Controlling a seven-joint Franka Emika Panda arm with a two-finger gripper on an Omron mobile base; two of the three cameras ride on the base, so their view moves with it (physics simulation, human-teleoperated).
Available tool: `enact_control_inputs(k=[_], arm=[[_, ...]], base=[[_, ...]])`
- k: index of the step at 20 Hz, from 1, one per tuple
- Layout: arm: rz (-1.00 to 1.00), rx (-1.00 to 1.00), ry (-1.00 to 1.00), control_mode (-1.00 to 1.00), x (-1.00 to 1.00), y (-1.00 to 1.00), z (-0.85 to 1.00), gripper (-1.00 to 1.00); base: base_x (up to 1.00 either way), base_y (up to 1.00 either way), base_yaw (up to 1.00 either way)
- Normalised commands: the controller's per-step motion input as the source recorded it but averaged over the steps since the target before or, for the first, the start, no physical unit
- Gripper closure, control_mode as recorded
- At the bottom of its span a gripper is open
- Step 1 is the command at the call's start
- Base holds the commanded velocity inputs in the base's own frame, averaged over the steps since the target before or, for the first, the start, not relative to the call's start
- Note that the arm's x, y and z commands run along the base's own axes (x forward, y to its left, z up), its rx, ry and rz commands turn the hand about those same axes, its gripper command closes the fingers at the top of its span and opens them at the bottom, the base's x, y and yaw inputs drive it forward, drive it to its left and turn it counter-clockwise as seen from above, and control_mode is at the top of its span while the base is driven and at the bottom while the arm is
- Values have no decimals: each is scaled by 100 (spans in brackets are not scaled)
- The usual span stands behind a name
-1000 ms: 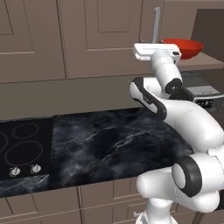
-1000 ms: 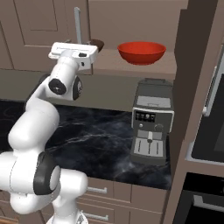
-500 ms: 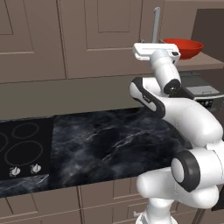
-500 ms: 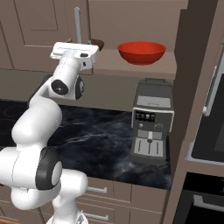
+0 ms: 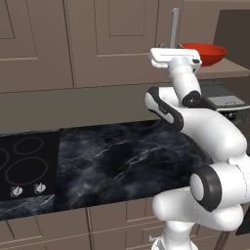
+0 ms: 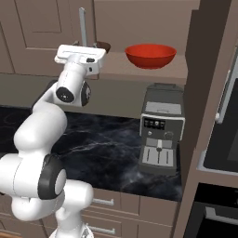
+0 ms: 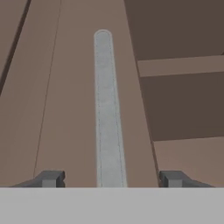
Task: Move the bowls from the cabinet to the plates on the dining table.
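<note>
A: What is the step here, and how should it go?

B: I judge it is taking hold of the silver bar handle [image 7: 109, 109] on the cabinet door [image 7: 65, 87]. In the hand view the bar runs straight up the middle between the two fingertips [image 7: 50, 178], one on each side with door panel showing in both gaps. So the hand [image 7: 110, 179] is centred; it should close squarely on the bar, then move along the door's arc rather than straight back, or the bar may slip out.

A: Has it gripped yet?

B: No. The jaws stand apart, wider than the bar, touching nothing and holding nothing.

A: And the arm's pose?

B: It rises from the base, folds at the elbow above the black marble counter [image 5: 122, 156], and reaches up so the white hand [image 6: 80, 55] sits against the handle's lower part [image 6: 82, 25].

A: Where are the bowls?

B: The red bowl [image 6: 150, 55] sits on the open cabinet shelf [image 6: 153, 72] above the coffee machine [image 6: 160, 135]. The brown bowl [image 6: 103, 46] shows just behind the hand, mostly hidden.
</note>
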Motion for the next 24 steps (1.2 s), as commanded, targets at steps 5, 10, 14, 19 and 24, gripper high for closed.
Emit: enact_control_inputs(k=[5, 10, 14, 19, 24], arm=[[0, 1, -1, -100, 20, -8, -1, 100], [0, 7, 1, -100, 34, -24, -2, 100], [0, 11, 3, -100, 43, -33, -7, 100], [0, 10, 1, -100, 47, -33, -8, 100], [0, 8, 0, -100, 38, -45, -9, 100]], base=[[0, 0, 0], [0, 0, 0], [0, 0, 0], [0, 0, 0], [0, 0, 0]])
